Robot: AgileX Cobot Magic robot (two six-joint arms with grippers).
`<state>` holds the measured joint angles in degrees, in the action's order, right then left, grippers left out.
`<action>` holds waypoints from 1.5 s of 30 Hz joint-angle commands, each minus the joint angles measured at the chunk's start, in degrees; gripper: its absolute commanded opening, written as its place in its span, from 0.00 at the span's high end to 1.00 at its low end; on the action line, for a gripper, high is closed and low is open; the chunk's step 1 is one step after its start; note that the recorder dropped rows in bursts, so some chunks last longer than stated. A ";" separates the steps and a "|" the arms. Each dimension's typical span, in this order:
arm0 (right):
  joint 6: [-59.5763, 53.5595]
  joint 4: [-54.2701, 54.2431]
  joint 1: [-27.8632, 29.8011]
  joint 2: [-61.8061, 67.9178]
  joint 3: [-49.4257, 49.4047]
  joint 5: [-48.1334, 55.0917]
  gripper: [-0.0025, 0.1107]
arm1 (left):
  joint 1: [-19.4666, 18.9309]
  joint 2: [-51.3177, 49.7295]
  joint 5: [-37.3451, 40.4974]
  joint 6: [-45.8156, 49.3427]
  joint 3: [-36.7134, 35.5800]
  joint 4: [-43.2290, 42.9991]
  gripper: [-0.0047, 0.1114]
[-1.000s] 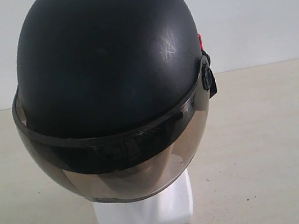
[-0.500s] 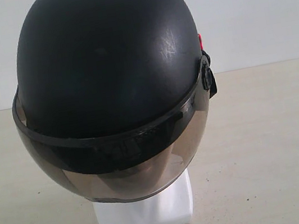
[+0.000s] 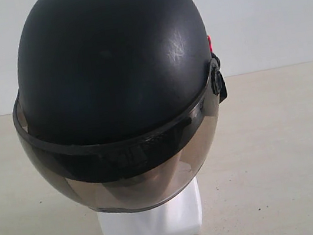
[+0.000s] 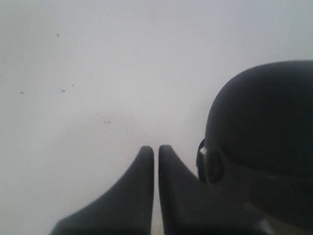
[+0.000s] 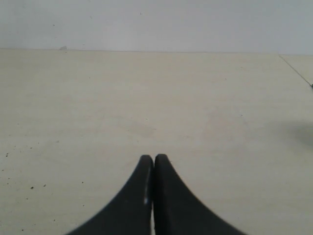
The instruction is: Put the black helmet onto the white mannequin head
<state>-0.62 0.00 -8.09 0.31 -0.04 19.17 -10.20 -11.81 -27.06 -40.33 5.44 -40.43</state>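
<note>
The black helmet (image 3: 113,70) sits on top of the white mannequin head (image 3: 152,222), whose face is hidden behind the smoky visor (image 3: 124,179); only the white neck and base show. In the left wrist view the helmet (image 4: 264,127) is close beside my left gripper (image 4: 156,149), which is shut with nothing between its fingers and does not touch the helmet. My right gripper (image 5: 154,159) is shut and empty over the bare table, with the helmet out of its view. Neither gripper shows in the exterior view.
The beige table (image 3: 281,151) runs back to a white wall (image 3: 270,10). A table edge or seam (image 5: 296,71) shows at one corner of the right wrist view. Small dark specks dot the table top.
</note>
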 commanded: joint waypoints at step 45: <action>0.16 0.54 0.24 -0.31 0.04 -0.12 0.98 | 0.17 11.81 41.75 40.33 -5.44 38.93 0.92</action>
<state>-0.62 0.00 -8.09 0.31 -0.04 19.22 -10.20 -0.24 13.26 -0.38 0.22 -2.07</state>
